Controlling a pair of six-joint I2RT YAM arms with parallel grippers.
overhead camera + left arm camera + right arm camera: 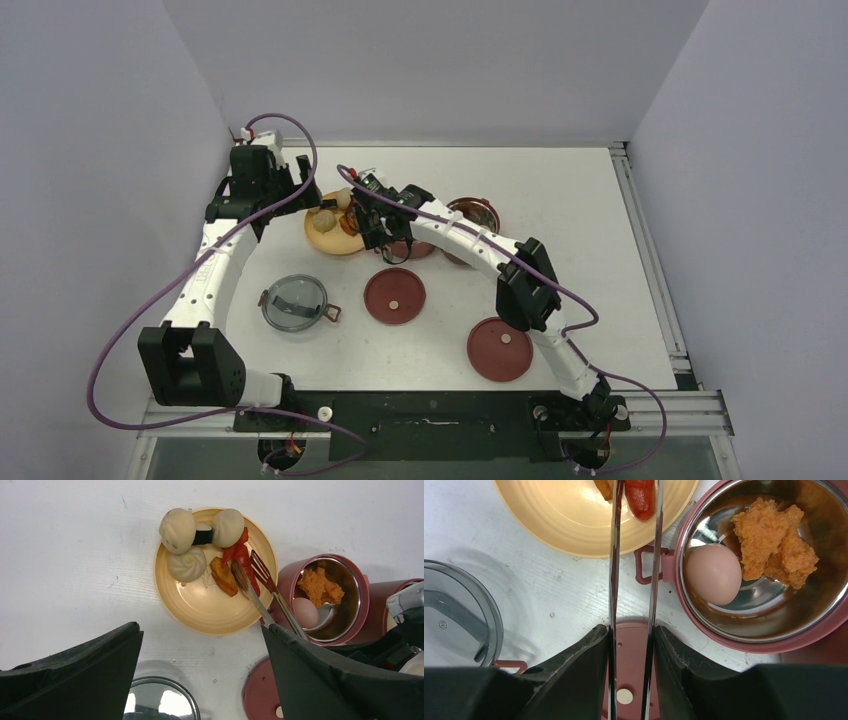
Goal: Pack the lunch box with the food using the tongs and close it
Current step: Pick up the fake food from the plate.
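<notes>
My right gripper (631, 630) is shut on the silver tongs (614, 555), one arm against each finger. Their tips (250, 572) straddle a red piece of food (640, 495) on the yellow plate (200, 605), beside a brown piece (223, 576) and three whitish dumplings (177, 529). Just right of the plate, a maroon lunch box container (769, 645) holds an egg (714, 574) and orange mash (774, 542). A second container (474, 215) stands to the right of it. My left gripper (200, 630) hovers wide open by the plate's back left edge, holding nothing.
Two flat maroon lids (394, 296) (500, 349) lie on the white table in front of the containers. The grey translucent lid (294, 303) lies front left. Purple cables (140, 320) loop off both arms. Walls close in on the left and at the back.
</notes>
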